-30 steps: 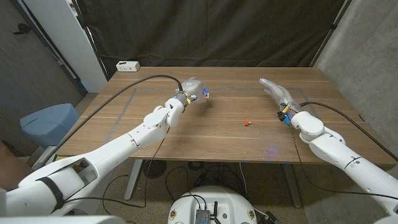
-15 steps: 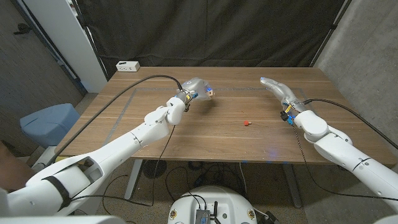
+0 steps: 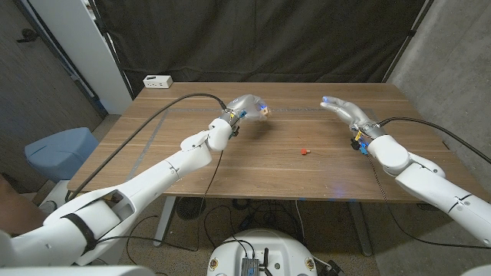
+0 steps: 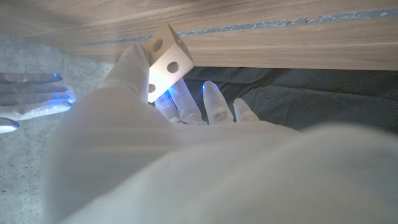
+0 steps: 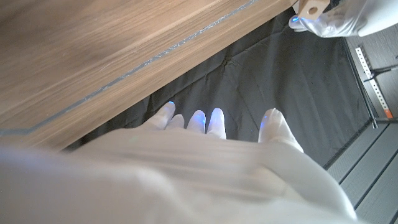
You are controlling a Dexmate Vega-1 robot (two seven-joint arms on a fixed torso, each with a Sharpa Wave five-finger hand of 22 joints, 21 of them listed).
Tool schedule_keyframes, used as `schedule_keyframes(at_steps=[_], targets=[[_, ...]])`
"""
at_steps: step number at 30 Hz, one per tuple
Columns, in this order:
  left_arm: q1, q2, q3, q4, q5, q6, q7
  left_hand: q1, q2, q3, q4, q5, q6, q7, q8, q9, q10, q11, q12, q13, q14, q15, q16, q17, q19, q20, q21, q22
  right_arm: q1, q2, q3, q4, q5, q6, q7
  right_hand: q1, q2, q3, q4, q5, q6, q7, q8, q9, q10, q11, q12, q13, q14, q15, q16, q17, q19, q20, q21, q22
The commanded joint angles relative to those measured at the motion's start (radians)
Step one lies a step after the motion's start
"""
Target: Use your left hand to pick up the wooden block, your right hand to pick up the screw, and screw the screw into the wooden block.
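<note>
Head view, left to right: your left hand (image 3: pixel 244 106) holds the wooden block (image 3: pixel 264 111) off the table (image 3: pixel 230 165), pinched at its fingertips. The block is a pale cube with round holes in its faces. The small red screw (image 3: pixel 304 151) lies at 4 o'clock from it. Your right hand (image 3: pixel 347 112) hovers with fingers spread, holding nothing.

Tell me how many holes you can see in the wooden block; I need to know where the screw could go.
3 in the left wrist view: two on one face of the wooden block, one on the adjoining face beside the left hand. Other faces are hidden, so more may exist.
</note>
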Motion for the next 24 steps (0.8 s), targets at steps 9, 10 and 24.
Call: schedule_keyframes(at_steps=[9, 10, 24], targets=[[-0.025, -0.089, -0.037, 0.13, -0.246, -0.157, -0.028, -0.012, -0.002, 0.011, 0.001, -0.006, 0.016, 0.001, 0.041, -0.003, 0.019, -0.009, 0.012, 0.026, 0.007, -0.137, -0.003, 0.006, 0.01, -0.008, -0.001, 0.002, -0.028, -0.131, 0.0, -0.128, -0.168, -0.172, 0.006, 0.055, -0.034, 0.013, -0.018, 0.013, 0.011, -0.012, 0.004, 0.006, -0.002, -0.018, -0.006, 0.004, -0.004, -0.042, -0.003, 0.002, 0.003, -0.025, -0.009, 0.002], [-0.026, -0.088, -0.036, 0.13, -0.247, -0.158, -0.027, -0.013, -0.002, 0.011, 0.002, -0.006, 0.015, 0.001, 0.041, -0.004, 0.017, -0.009, 0.009, 0.024, 0.007, -0.137, -0.003, 0.007, 0.009, -0.008, -0.002, 0.002, -0.028, -0.13, 0.001, -0.128, -0.169, -0.172, 0.006, 0.06, -0.036, 0.014, -0.018, 0.013, 0.01, -0.012, 0.004, 0.006, -0.004, -0.021, -0.007, 0.004, -0.004, -0.042, -0.003, 0.003, 0.003, -0.025, -0.01, 0.002], [-0.03, -0.133, -0.057, 0.188, -0.381, -0.206, -0.07, -0.01, 0.002, 0.002, 0.001, -0.008, 0.027, -0.011, 0.046, -0.015, 0.019, -0.01, -0.018, -0.005, -0.003, -0.122, -0.004, 0.011, 0.007, -0.006, -0.003, 0.003, -0.013, -0.186, -0.033, -0.179, -0.287, -0.272, 0.034, 0.118, -0.061, 0.031, -0.019, 0.012, 0.02, -0.015, 0.008, 0.009, -0.002, -0.025, -0.007, 0.006, 0.003, -0.044, -0.003, 0.003, 0.031, -0.023, -0.005, 0.002]])
